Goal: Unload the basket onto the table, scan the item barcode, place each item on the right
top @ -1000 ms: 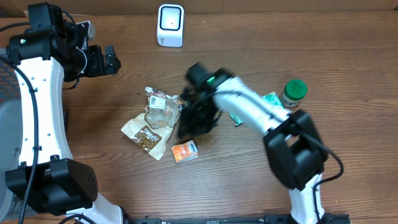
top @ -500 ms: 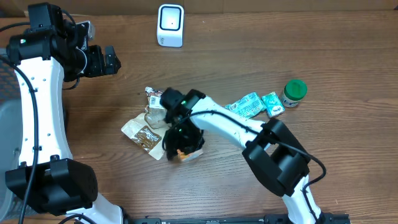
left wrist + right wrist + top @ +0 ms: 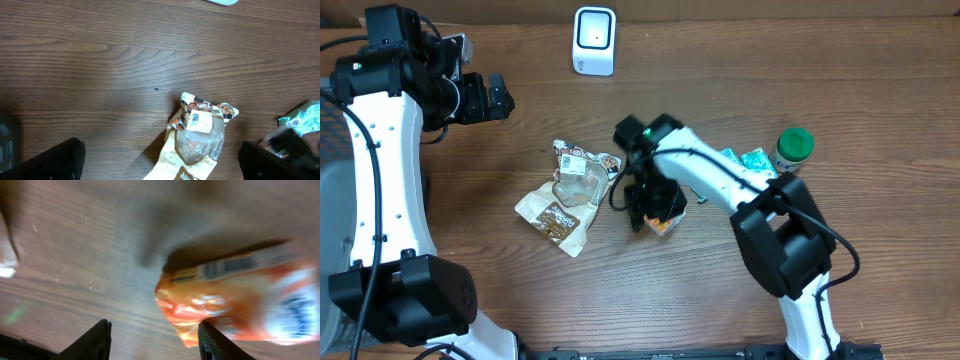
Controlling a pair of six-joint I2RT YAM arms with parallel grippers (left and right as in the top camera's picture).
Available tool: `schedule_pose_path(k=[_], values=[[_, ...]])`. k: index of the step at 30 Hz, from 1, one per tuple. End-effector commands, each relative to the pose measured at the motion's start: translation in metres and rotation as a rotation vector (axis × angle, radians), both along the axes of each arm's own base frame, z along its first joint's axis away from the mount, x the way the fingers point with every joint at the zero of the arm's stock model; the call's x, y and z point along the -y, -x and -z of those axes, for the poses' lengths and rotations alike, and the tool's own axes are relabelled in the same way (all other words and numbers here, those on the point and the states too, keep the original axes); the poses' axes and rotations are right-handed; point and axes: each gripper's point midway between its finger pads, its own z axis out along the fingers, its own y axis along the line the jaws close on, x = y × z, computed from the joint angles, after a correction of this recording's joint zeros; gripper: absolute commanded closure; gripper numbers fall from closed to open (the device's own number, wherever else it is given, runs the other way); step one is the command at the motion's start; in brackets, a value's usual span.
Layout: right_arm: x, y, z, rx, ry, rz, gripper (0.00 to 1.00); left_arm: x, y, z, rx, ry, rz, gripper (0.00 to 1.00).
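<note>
Watching my right claw [image 3: 154, 327] at the orange packet [image 3: 240, 305].
Jaws half apart, grip unclear; packet lies crosswise beyond the fingertips [image 3: 102, 336], barcode [image 3: 225, 268] along its far edge.

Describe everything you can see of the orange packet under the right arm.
The orange packet is a small, soft, glossy pouch, orange with white print and a bluish patch at one end. A white strip with a barcode runs along its upper edge in the blurred right wrist view. From overhead it is mostly hidden beneath the right gripper near the middle of the table. Whether the fingers grip it cannot be told.
</note>
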Motion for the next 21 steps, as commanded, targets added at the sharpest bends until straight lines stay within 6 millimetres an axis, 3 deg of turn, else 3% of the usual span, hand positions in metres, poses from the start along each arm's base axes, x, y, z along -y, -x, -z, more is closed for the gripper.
schedule_pose_path(k=[1,5,8,13,21], values=[[0.011,-0.037,-0.043,0.134,-0.072,0.022,0.48,0.006,-0.002,0.002,0.000,0.002,0.029,0.00],[0.046,-0.050,-0.072,0.153,-0.060,0.173,0.51,0.006,-0.002,0.002,0.000,0.002,0.028,0.00],[0.078,-0.048,-0.071,0.112,0.028,0.270,0.55,0.006,-0.002,0.002,0.000,0.002,0.029,0.00],[0.098,-0.029,-0.044,0.039,0.100,0.282,0.69,0.006,-0.002,0.002,0.000,0.002,0.028,0.00],[0.109,-0.003,0.006,-0.006,0.145,0.287,0.71,0.006,-0.002,0.002,0.000,0.002,0.029,0.00]])
